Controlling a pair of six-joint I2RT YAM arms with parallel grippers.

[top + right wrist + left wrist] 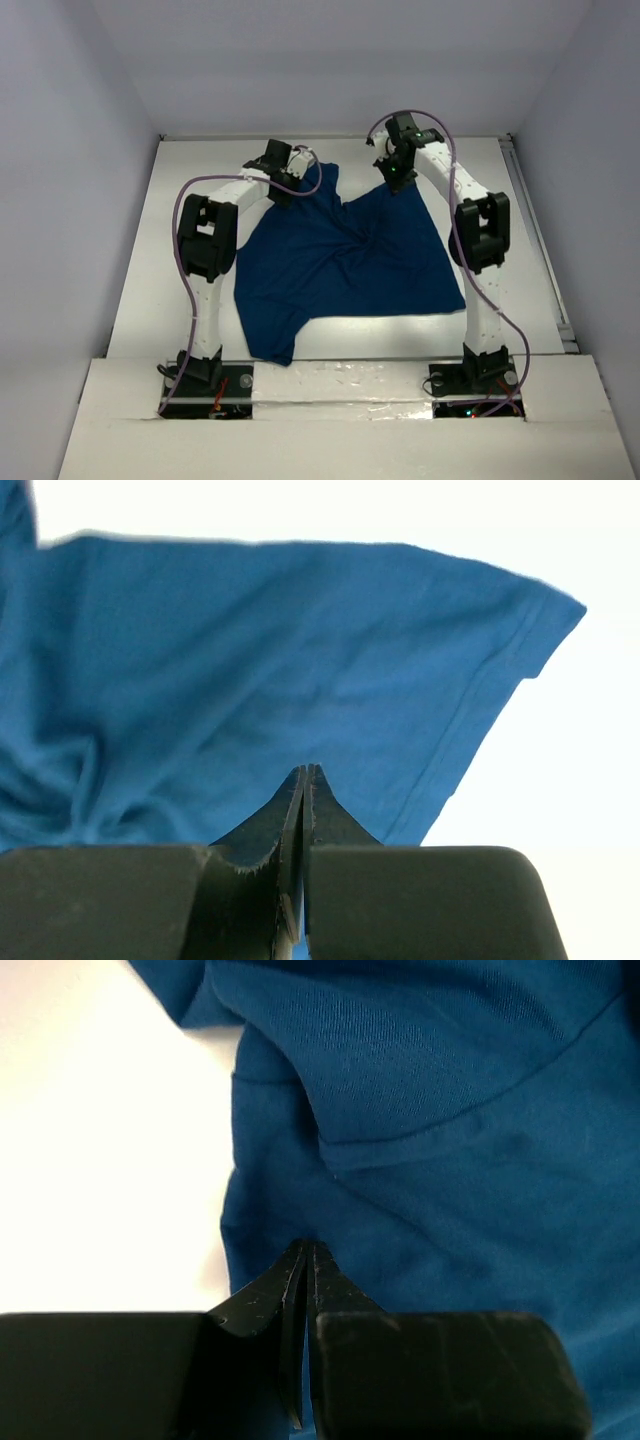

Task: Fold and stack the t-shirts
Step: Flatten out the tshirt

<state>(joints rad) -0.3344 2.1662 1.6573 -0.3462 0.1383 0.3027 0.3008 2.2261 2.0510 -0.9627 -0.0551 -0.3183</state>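
The dark navy-blue t-shirt (340,265) lies spread and wrinkled on the white table (180,250), plain side up, with no print showing. A sleeve hangs toward the front edge at the lower left. My left gripper (290,178) is shut above the shirt's far left edge. In the left wrist view the closed jaws (308,1252) are over the cloth (450,1160). My right gripper (398,180) is shut above the far right edge. In the right wrist view the jaws (305,772) are over the cloth (250,660) near a hemmed corner.
Grey walls enclose the table at the back and both sides. A metal rail (538,240) runs along the table's right edge. A raised white ledge (340,385) holds both arm bases at the front. Purple cables loop beside each arm.
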